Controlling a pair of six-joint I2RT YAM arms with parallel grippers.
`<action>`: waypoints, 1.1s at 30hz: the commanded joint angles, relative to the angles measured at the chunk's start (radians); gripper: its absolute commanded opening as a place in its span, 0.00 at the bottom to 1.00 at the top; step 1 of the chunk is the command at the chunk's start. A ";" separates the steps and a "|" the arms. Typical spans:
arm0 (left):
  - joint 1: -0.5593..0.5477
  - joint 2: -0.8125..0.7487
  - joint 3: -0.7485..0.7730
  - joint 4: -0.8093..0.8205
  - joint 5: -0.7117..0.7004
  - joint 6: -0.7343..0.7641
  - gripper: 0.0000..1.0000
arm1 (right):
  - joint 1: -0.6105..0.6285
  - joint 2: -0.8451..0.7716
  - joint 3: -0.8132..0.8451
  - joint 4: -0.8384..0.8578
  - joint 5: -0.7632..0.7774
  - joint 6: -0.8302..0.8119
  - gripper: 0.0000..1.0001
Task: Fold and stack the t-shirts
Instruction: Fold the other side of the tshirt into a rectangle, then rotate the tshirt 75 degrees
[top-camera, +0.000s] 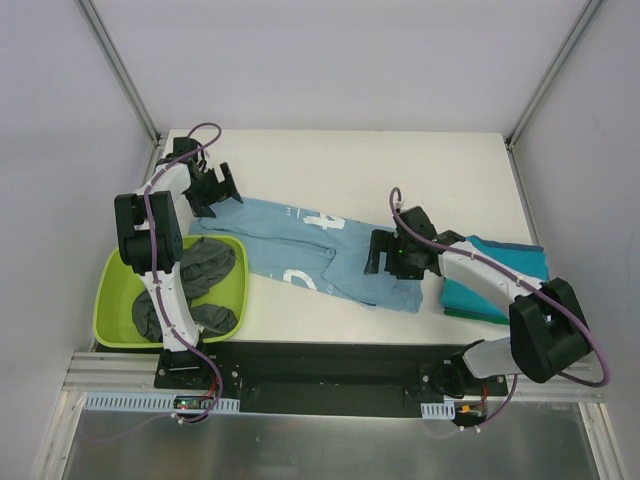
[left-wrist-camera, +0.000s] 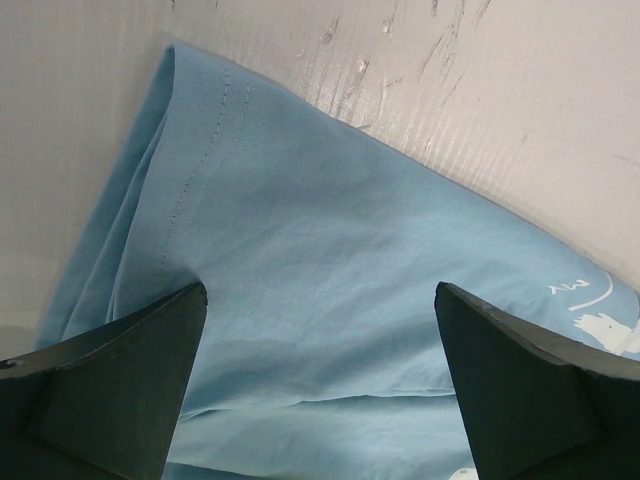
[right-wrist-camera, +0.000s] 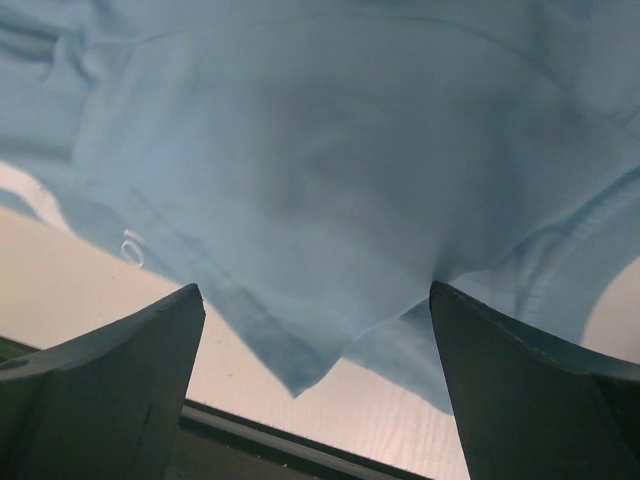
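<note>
Light blue t-shirt (top-camera: 300, 245) lay spread on the table (top-camera: 420, 170), long axis running diagonally from far left to near right. Left tool (top-camera: 218, 195) hung over the far-left end, jaws wide, nothing held. Right tool (top-camera: 385, 262) sat over the near-right hem corner, jaws also wide, cloth below them and not pinched. Each arm was nearest its own end. Teal t-shirt (top-camera: 505, 270) lay folded just right of the right tool; dark grey t-shirts (top-camera: 205, 270) were in the green tub (top-camera: 110, 300). Judgement: the next fold would carry one end along that axis.
</note>
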 joint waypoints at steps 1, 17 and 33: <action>0.020 0.056 -0.006 -0.022 -0.042 0.002 0.99 | -0.092 0.051 -0.002 0.107 -0.065 0.012 0.96; 0.018 0.030 -0.033 -0.028 0.087 -0.090 0.99 | -0.403 0.648 0.561 -0.147 -0.196 -0.085 0.96; -0.112 -0.233 -0.004 -0.061 -0.181 -0.047 0.99 | -0.459 0.819 1.275 -0.356 -0.156 -0.217 0.96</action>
